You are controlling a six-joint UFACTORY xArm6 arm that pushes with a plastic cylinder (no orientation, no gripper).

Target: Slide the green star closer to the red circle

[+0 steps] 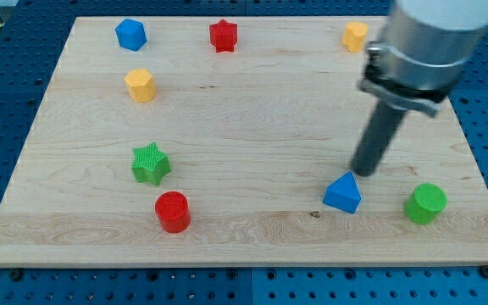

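The green star (pixel 150 163) lies at the board's lower left. The red circle (pixel 173 211) sits just below and slightly right of it, a small gap between them. My tip (pixel 362 173) is far to the view's right of both, just above the blue triangle (pixel 343 193), close to it or touching it. The rod rises up and right to the grey arm body at the view's top right.
A blue block (pixel 130 34) and a red star (pixel 223 36) lie along the top edge. A yellow block (pixel 141 85) sits left of centre, another yellow block (pixel 355 36) at top right. A green circle (pixel 425 203) lies at lower right. The wooden board (pixel 244 110) rests on a blue pegboard.
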